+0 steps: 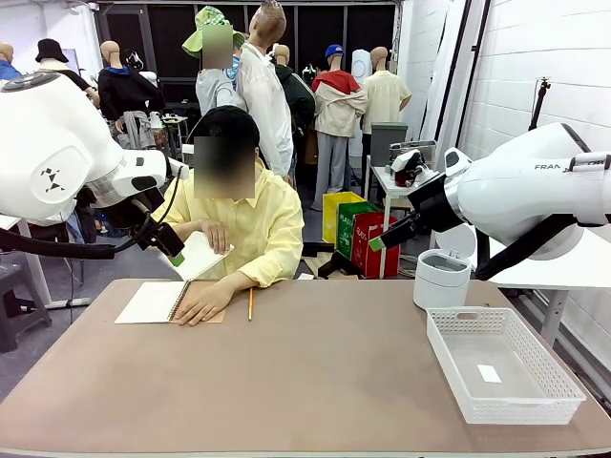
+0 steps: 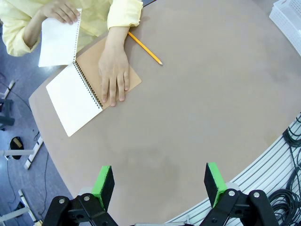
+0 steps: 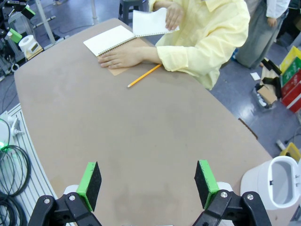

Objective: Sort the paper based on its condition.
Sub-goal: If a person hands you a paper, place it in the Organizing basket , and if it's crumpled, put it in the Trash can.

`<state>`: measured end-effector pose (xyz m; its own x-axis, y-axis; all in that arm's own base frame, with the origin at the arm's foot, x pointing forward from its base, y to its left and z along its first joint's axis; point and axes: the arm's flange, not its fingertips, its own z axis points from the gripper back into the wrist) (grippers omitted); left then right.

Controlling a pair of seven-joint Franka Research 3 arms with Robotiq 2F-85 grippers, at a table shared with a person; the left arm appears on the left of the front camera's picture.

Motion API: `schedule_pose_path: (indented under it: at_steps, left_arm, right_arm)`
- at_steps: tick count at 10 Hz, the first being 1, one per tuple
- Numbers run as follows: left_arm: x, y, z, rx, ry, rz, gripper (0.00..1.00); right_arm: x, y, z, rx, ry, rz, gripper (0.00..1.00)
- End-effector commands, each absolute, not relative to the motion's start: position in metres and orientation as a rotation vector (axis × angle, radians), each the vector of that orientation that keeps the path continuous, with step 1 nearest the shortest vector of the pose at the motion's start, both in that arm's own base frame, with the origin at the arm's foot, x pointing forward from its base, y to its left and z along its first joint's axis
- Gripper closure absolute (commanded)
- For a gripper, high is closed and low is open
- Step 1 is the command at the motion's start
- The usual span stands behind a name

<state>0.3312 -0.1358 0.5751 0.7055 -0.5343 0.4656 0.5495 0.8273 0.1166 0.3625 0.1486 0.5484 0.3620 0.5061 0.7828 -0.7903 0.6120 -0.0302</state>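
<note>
The left gripper [image 2: 159, 182] is hanging above the table [image 2: 202, 117] with its green pads [image 2: 103, 184] spread wide and nothing between them. The right gripper [image 3: 147, 182] is hanging likewise on the opposite side, its jaws fully parted and holding nothing. In the front view the left gripper [image 1: 170, 250] is hovering high over the far-left part of the table and the right gripper [image 1: 380, 240] is pointing inward above the far-right edge, the two well apart. The paper [image 1: 200, 256] is being held up by a person's hand [image 1: 216, 233] at the far-left edge, tilted upward, its punched edge rising away from the far end of the open notebook's spiral; whether it is attached there cannot be told. The person's other hand [image 1: 202, 303] is pressing flat on the notebook's tan cover, and a yellow pencil [image 1: 250, 303] is lying just beside that hand, running from the far edge toward the middle. A white mesh basket [image 1: 447, 367] is sitting at the near-right corner, its long side running close to the right edge. A white bin [image 1: 441, 279] is standing at the far-right corner, on the table. Between notebook and basket a broad stretch of bare brown surface is lying open, reaching the near edge and its rounded corners.
</note>
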Motion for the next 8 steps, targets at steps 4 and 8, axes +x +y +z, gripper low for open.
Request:
schedule_pose_path:
  at_steps: [4,8]
  left_arm:
    - [0.3313,-0.135,0.5741,-0.033,-0.517,-0.602,0.0]
    - [0.3313,-0.135,0.5741,-0.033,-0.517,-0.602,0.0]
  right_arm:
    - [0.3623,0.149,0.5479,0.387,-0.845,0.863,0.0]
    - [0.3623,0.149,0.5479,0.387,-0.845,0.863,0.0]
